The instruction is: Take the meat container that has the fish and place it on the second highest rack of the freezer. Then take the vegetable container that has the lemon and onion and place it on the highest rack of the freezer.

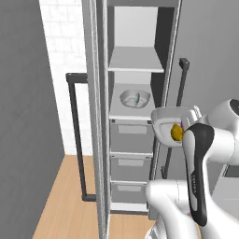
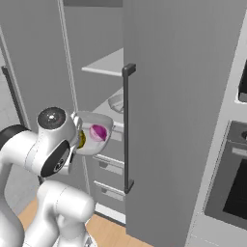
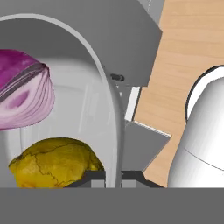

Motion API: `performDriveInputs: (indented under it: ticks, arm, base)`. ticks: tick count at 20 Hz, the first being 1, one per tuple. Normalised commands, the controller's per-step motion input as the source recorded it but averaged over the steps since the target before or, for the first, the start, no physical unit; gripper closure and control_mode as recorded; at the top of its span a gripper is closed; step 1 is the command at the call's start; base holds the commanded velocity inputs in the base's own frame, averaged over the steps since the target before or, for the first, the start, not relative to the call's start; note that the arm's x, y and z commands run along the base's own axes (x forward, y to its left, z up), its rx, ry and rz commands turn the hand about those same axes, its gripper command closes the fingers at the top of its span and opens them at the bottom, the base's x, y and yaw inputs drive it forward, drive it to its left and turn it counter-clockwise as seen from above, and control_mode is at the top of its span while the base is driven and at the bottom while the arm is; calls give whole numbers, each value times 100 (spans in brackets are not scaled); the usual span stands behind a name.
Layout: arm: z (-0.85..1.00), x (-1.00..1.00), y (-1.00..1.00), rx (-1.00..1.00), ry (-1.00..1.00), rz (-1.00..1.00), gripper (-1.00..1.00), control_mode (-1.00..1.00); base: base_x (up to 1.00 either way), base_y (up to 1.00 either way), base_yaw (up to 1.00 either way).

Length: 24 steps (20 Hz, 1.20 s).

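**A:** Where do you stand on the task?

**B:** Half done, by the look of it. Your meat container with the fish already sits on the freezer's second white shelf, at about 10 o'clock from the arm in the left base view.

**A:** And the other one?

**B:** You hold it. Your gripper is pinched nearly closed on the rim of the vegetable container, lemon and onion inside. It hangs outside the open freezer, level with the drawers.

**A:** What's left?

**B:** Raise it toward 11 o'clock and set it on the highest rack, which is bare, then let go.
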Motion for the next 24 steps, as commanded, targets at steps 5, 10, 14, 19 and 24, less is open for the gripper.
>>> performDriveInputs:
  ticks: [5, 10, 14, 19, 24]
  arm:
    - [0, 0, 0, 0, 0, 0, 100, 100]
    - [0, 0, 0, 0, 0, 0, 100, 100]
    - [0, 0, 0, 0, 0, 0, 100, 100]
    - [0, 0, 0, 0, 0, 0, 100, 100]
    - [0, 0, 0, 0, 0, 0, 100, 100]
  base:
    - [41, 18, 9]
    - [50, 9, 0]
    - [56, 36, 0]
    - [36, 33, 0]
    - [60, 43, 3]
